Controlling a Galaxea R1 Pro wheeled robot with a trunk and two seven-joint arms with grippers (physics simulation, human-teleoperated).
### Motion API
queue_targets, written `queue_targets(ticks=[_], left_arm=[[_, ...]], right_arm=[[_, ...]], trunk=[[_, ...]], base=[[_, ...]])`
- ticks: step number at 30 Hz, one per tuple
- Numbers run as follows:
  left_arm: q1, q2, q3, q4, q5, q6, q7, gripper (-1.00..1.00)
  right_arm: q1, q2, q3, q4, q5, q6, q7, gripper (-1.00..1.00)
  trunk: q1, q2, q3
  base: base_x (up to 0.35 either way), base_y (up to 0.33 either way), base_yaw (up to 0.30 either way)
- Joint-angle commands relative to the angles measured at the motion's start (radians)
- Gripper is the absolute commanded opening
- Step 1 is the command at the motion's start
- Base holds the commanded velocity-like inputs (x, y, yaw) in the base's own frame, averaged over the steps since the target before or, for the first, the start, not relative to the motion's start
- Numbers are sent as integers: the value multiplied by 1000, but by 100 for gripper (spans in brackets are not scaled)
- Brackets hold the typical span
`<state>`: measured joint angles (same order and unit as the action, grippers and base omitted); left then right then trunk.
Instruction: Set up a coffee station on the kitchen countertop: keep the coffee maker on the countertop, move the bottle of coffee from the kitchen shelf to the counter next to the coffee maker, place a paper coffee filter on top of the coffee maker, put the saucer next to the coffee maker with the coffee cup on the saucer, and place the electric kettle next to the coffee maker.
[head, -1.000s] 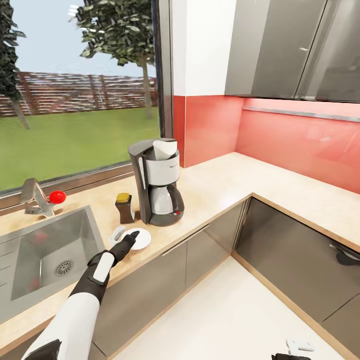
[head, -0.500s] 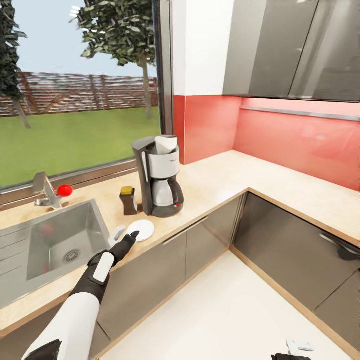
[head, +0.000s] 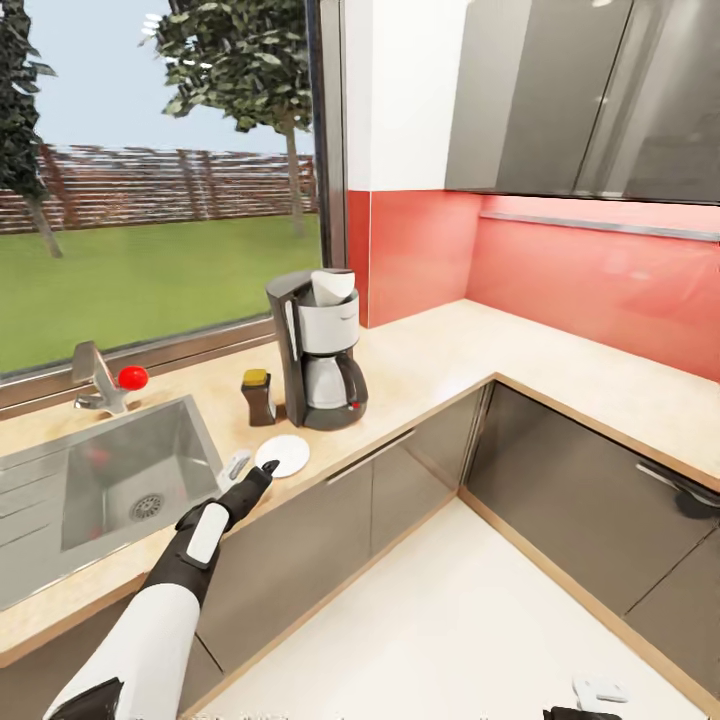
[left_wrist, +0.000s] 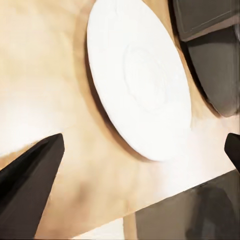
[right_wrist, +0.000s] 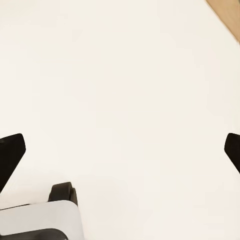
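Observation:
The coffee maker (head: 318, 352) stands on the countertop (head: 450, 355) with the white paper coffee filter (head: 332, 287) on its top. Left of it stands the bottle of coffee (head: 258, 397). In front of both lies the bare white saucer (head: 283, 455) (left_wrist: 140, 80). My left gripper (head: 250, 473) (left_wrist: 132, 165) hovers open at the counter's front edge, just short of the saucer, with nothing between its fingers. My right gripper (right_wrist: 120, 150) hangs open low over the white floor. The coffee cup and the electric kettle are out of view.
A steel sink (head: 45, 520) with a faucet (head: 98, 375) and red knob (head: 132, 377) lies left of the bottle. Grey cabinets (head: 400, 490) run under the L-shaped counter, and wall cabinets (head: 580, 100) hang above it. The robot's base (right_wrist: 40, 220) stands on the floor.
The whole view has shifted, so the camera moved and the counter looks farther away. My left gripper, whose tip was over the saucer's near rim, is now just short of it.

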<state>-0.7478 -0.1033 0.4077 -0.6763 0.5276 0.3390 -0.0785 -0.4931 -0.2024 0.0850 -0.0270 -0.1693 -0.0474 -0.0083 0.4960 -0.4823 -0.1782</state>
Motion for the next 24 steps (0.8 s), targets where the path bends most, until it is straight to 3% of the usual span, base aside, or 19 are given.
queue_targets(ticks=[1,4,6,7,9,12,14,16,17,22,24], left_arm=[[-1,-2,7,-1,2,10,-5,100],[0,-1,-52,-2,2,10,-26,100],[4,3,-135,-14,1,10,-79,100],[5,5,-151,-21,1,9,-107,100],[11,9,-169,-29,-1,9,-166,100],[67,40,-180,-38,0,9,-324,100],[114,55,-183,-41,-8,8,-460,100],[164,68,-189,-42,-48,5,-607,100],[194,81,-195,-45,-91,4,-700,100],[297,126,-200,-47,-206,-28,-893,100],[346,134,-200,-46,-229,-78,-915,100]], right_arm=[[-1,0,9,1,-10,-3,-1,100],[-1,1,9,1,-10,-3,-1,100],[-1,1,9,1,-9,-3,-1,100],[-1,1,9,1,-10,-3,-1,100],[-1,1,9,1,-10,-3,-1,100],[-1,1,9,1,-10,-3,-1,100],[-1,1,9,1,-10,-3,-1,100],[-1,1,9,1,-10,-4,-1,100],[-1,1,9,0,-10,-4,-1,100],[-1,2,9,0,-10,-5,-1,100],[-1,2,9,0,-10,-5,-1,100]], trunk=[[0,-2,-2],[0,-2,-2],[0,-2,-2],[0,-2,-2],[0,-2,-2],[0,-2,-2],[0,-2,-2],[0,-2,-2],[0,-2,-2],[0,-2,-2],[0,-2,-2]], base=[[-228,0,0],[-162,0,0],[-37,0,0],[-16,0,0],[-8,0,0],[-2,0,0],[0,0,0],[0,0,0],[0,0,0],[0,0,0],[0,0,0]])
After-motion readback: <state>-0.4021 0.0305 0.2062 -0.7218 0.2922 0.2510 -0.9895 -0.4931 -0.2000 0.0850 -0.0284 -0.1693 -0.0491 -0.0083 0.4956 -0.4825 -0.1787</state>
